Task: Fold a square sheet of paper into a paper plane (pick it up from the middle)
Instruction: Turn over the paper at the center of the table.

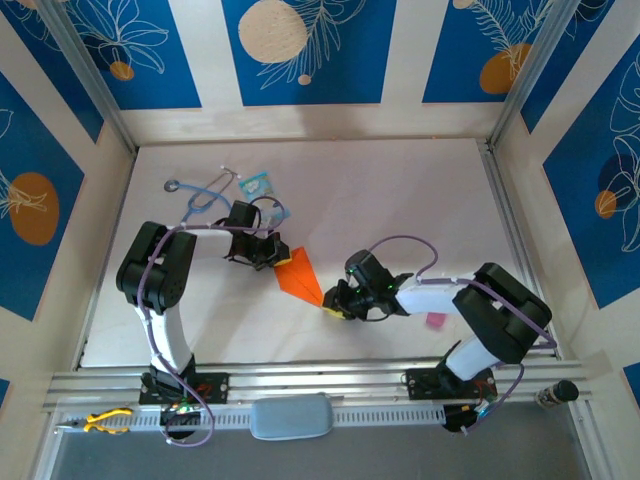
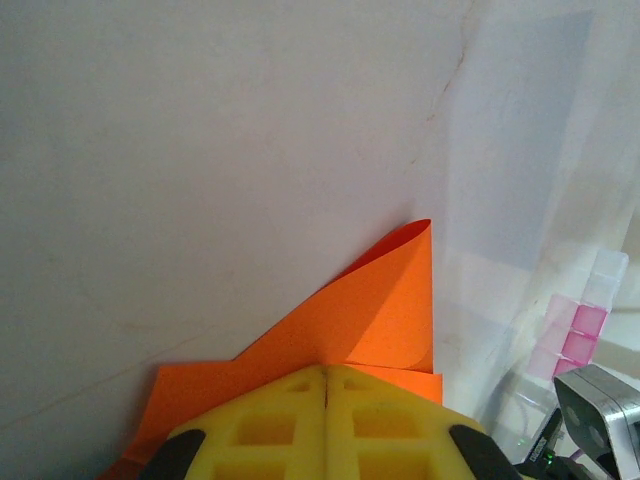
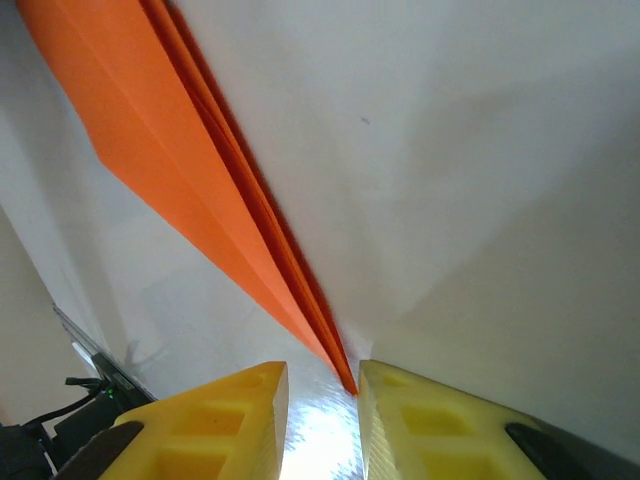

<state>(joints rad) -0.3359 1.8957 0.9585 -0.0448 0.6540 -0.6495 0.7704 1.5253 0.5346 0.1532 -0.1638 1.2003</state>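
The square sheet of paper is folded into a slim orange paper plane (image 1: pixel 300 272) lying flat on the white table, sharp tip toward the right arm. My left gripper (image 1: pixel 272 257) is shut, its yellow fingertips together over the wide tail end of the plane (image 2: pixel 370 320); a folded flap rises just ahead of the left gripper (image 2: pixel 325 372). My right gripper (image 1: pixel 333 305) stands at the tip with its jaws a little apart. In the right wrist view the plane (image 3: pixel 170 170) runs down to a point that ends beside the inner face of one finger of the right gripper (image 3: pixel 322 385).
A light-blue packet (image 1: pixel 255 184) and a stethoscope (image 1: pixel 200 190) lie behind the left arm. A small pink strip (image 1: pixel 435 320) lies under the right forearm. Metal frame rails run along the table's sides and near edge. Yellow-handled pliers (image 1: pixel 105 420) rest on the front rail.
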